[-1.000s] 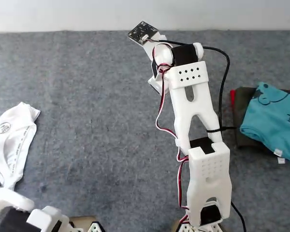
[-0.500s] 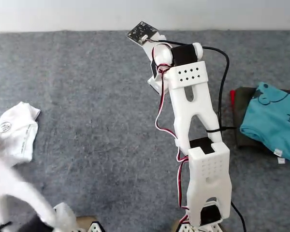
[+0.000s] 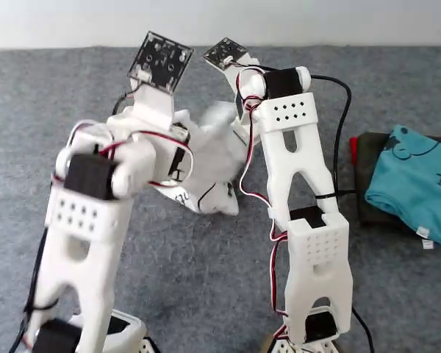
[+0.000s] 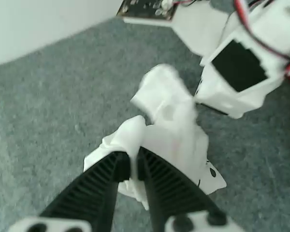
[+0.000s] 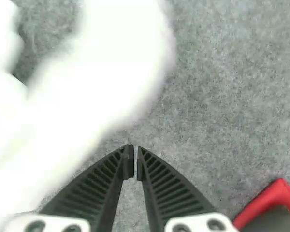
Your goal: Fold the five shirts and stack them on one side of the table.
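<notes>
My left gripper [image 4: 134, 159] is shut on a fold of a crumpled white shirt [image 4: 169, 125]. In the high view this white shirt [image 3: 213, 158] hangs bunched at the table's middle, between the left arm [image 3: 95, 184] and the right arm [image 3: 294, 147]. The right gripper [image 5: 134, 155] is shut with nothing in it, low over grey carpet, and the white shirt [image 5: 87, 82] is a blur close beside it. A folded teal shirt [image 3: 415, 180] lies on darker folded shirts [image 3: 367, 169] at the table's right side.
Grey carpet [image 3: 169, 279] covers the table, with a pale wall along its far edge. A red cloth edge [image 5: 270, 203] sits near the right gripper. The right arm's white body [image 4: 241, 63] is close behind the held shirt.
The left arm has swung from the front left corner to the table's middle, carrying the white shirt from the left edge over beside the right arm. The right arm has kept still.
</notes>
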